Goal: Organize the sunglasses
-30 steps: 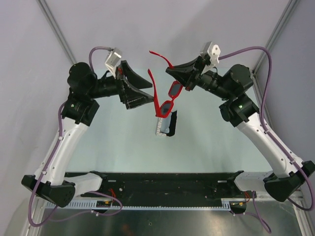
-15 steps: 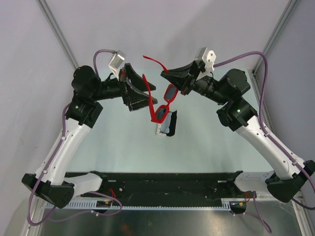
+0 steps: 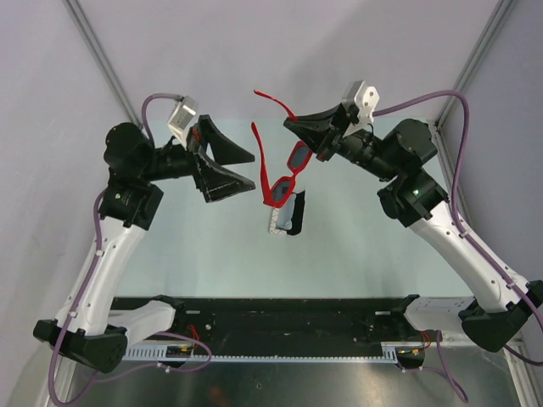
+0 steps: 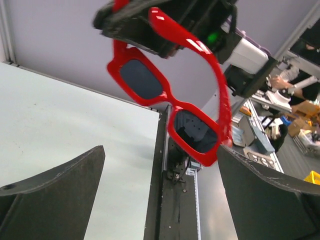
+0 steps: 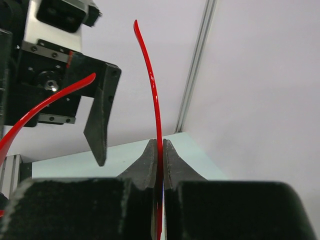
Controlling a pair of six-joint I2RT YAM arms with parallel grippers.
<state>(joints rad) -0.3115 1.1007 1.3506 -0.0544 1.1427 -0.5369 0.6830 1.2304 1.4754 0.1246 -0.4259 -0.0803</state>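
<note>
The red sunglasses [image 3: 280,174] hang in the air above the table, both temple arms unfolded. My right gripper [image 3: 293,125] is shut on one temple arm, pinched between its fingertips [image 5: 158,150]; that arm curves up past them [image 5: 152,85]. My left gripper [image 3: 253,172] is open and empty, just left of the other temple arm. In the left wrist view the dark lenses and red frame [image 4: 170,95] fill the space ahead of the open left gripper [image 4: 161,150], and one frame corner is very close to the right finger [image 4: 265,195].
The white patterned case [image 3: 276,222] lies open on the pale table [image 3: 187,246] under the sunglasses, its dark inside facing up. A black rail [image 3: 280,318] runs along the near edge. Grey walls enclose the back and sides.
My left arm has drawn back to the left, its open jaws now just off the sunglasses. The right gripper still holds the temple arm, and the glasses have shifted slightly.
</note>
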